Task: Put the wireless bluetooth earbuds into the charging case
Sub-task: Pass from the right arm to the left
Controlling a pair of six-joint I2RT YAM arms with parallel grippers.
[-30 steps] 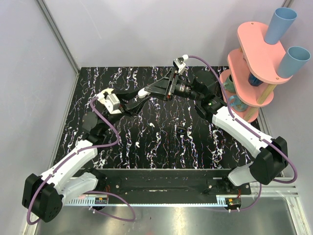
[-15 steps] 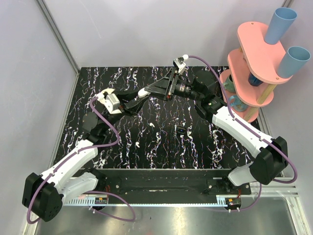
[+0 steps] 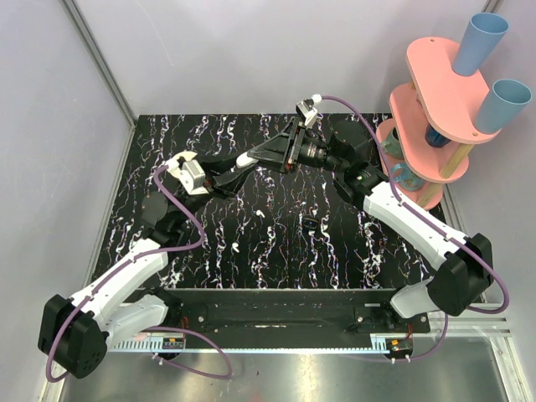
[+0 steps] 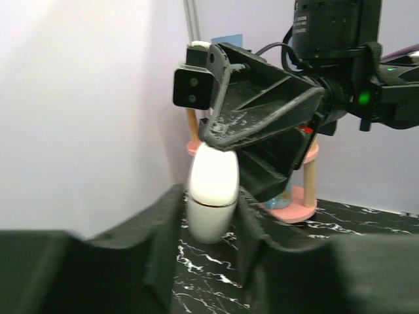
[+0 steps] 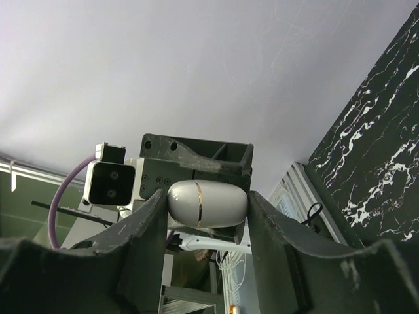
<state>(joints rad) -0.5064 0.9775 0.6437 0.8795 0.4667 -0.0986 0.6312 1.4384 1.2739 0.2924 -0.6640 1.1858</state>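
The left gripper (image 4: pixel 209 204) reaches in from the left, raised above the worktop (image 3: pixel 335 260) toward its rear; its jaws are closed on the lower half of the charging case (image 4: pixel 212 196), seemingly touching it on both sides just below the seam; the case stands upright in the left wrist view, long axis vertical, seam a thin crosswise line, so it looks shut; from the right, the right gripper (image 5: pixel 206 203) meets it from the opposite side, its jaws pinching its two ends, the case filling the gap between them; so the case hangs in the air between the two arms, neither nearer than the other, and the coming move turns on that seam lying between the right gripper's two jaws; I judge that the halves must be parted along the long axis before anything can go in; below and nearer the arm bases, two small white specks (image 3: pixel 261 214) on the worktop may be the wireless bluetooth earbuds, though I cannot tell them surely from the white veining; they lie well apart from both sets of jaws, slightly toward the left arm's side.
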